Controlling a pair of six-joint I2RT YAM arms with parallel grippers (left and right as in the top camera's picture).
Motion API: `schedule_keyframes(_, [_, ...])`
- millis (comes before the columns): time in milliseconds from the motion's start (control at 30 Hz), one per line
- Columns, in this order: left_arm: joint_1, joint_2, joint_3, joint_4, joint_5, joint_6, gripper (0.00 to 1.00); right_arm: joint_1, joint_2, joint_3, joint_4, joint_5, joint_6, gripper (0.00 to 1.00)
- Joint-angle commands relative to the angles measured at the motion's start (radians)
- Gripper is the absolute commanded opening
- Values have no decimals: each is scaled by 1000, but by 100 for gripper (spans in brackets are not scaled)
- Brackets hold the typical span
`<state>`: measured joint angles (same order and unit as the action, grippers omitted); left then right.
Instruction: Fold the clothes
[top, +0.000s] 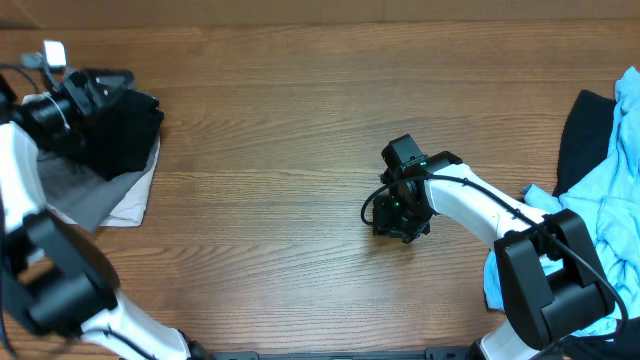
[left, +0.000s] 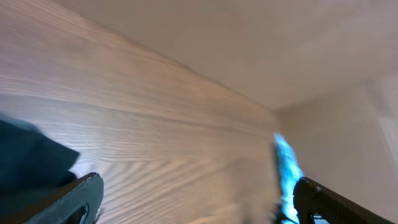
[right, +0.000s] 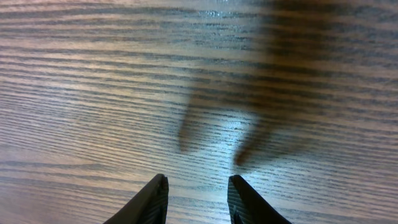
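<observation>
cloth sits in 2 places on the wooden table (top: 290, 120). at the far left a black shirt (top: 125, 130) lies bunched on top of a grey garment (top: 75, 190) and a white garment (top: 130, 205), whose edges stick out on its near side. at the right edge a light blue garment (top: 615, 190) is heaped up, with a black garment (top: 580, 135) showing at the heap's far left side. my left gripper (left: 198, 186) is over the black shirt at the far left. its fingers (left: 84, 199) stand wide apart and hold nothing: bare wood and, by the right finger, some light blue cloth show between them, with dark cloth at the left edge of its blurred wrist view. my right gripper (right: 197, 183) points down at bare table right of the middle, well apart from both heaps. its 2 fingertips (right: 158, 196) are parted a little with nothing between them, and their shadows fall on the wood ahead of them.
</observation>
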<state>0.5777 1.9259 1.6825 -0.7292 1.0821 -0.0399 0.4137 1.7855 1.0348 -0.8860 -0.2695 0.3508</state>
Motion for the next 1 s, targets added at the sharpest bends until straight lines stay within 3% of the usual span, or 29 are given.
schedule_keyframes(0, [0, -104, 26, -82, -495, -134, 100, -1, 4, 0, 1, 8, -8, 35])
schedule_keyframes(133, [0, -101, 22, -190, -763, -194, 100, -1, 4, 0, 1, 8, -8, 35])
schedule_keyframes(333, [-1, -45, -27, -133, -791, -220, 100, -1, 4, 0, 1, 8, -8, 36])
schedule_keyframes(733, [-47, 277, -34, 204, -390, -185, 100, -1, 4, 0, -4, 7, -7, 36])
schedule_keyframes(967, [-62, 420, -34, 225, -296, -185, 100, -1, 4, 0, -15, 7, -7, 35])
